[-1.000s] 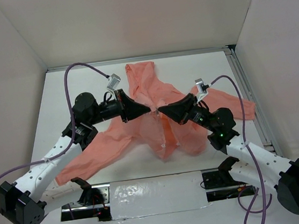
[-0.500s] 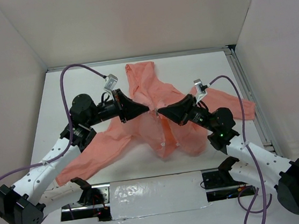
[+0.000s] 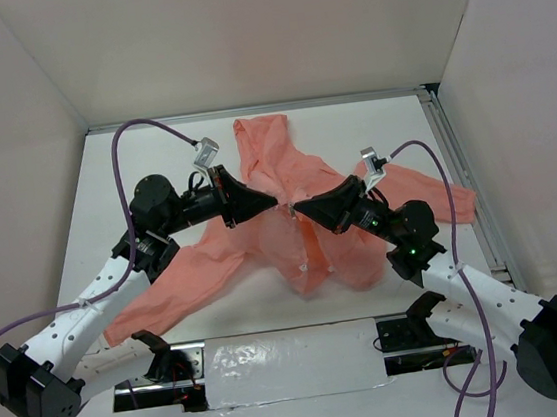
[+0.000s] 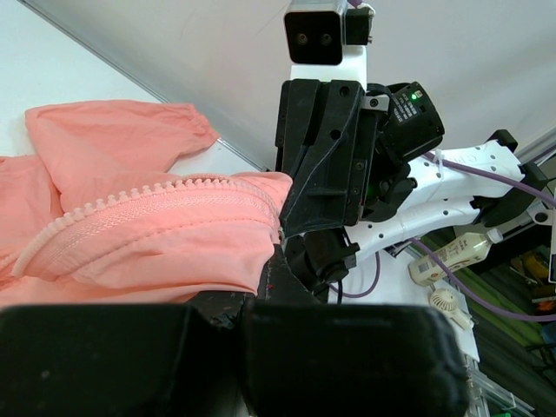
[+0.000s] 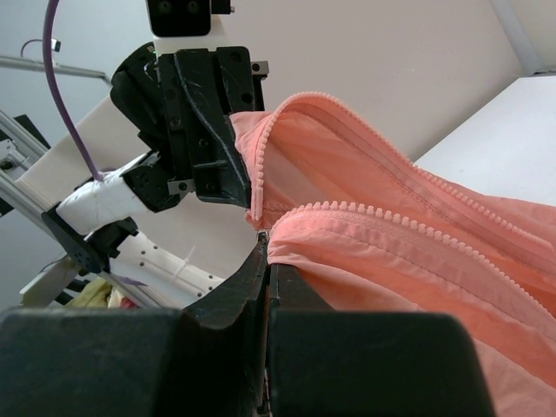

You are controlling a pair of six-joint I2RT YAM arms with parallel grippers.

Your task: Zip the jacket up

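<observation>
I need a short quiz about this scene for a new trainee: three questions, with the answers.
1. True or false: the jacket is fully zipped.
2. The left gripper holds: A a spoon, B the jacket's zipper edge, C nothing.
3. Fill in: the jaws of the right gripper are ___ on the jacket.
Key: 1 false; 2 B; 3 shut.

Top external looks down from behind the arms. Close in, left wrist faces the right end effector [image 4: 287, 219], right wrist the left end effector [image 5: 247, 189], sharing the jacket [image 4: 156, 234].
</observation>
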